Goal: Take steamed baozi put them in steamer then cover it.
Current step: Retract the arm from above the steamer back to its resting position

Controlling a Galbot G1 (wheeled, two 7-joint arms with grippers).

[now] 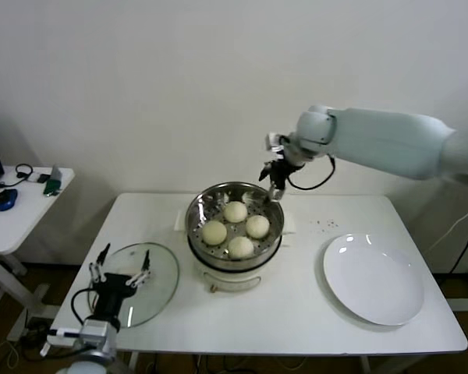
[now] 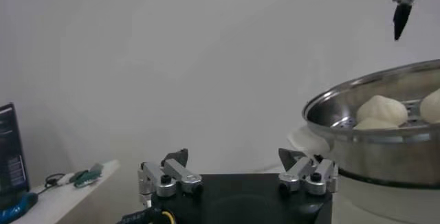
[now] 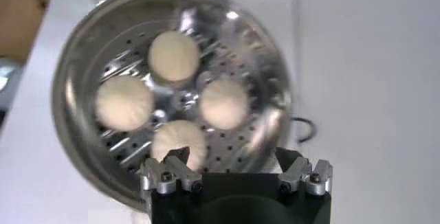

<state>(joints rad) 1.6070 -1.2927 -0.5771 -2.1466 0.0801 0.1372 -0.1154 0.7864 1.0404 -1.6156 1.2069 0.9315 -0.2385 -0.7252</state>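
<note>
Four cream-white steamed baozi [image 1: 235, 211] in a shiny silver steamer [image 1: 199, 210] with a dotted, perforated floor, on a white pot base. Clear glass cover [image 1: 160, 269] with a metal rim; plain white plate [image 1: 374, 282] on a white table [image 1: 312, 319]. Black-and-silver left gripper [image 1: 121, 267], black right gripper [image 1: 274, 181] on a pale arm.

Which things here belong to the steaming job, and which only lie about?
For the job:
- four baozi, all in the steamer
- glass cover, flat on the table beside the steamer

Lying about:
- white plate
- computer mouse on the side table
</note>
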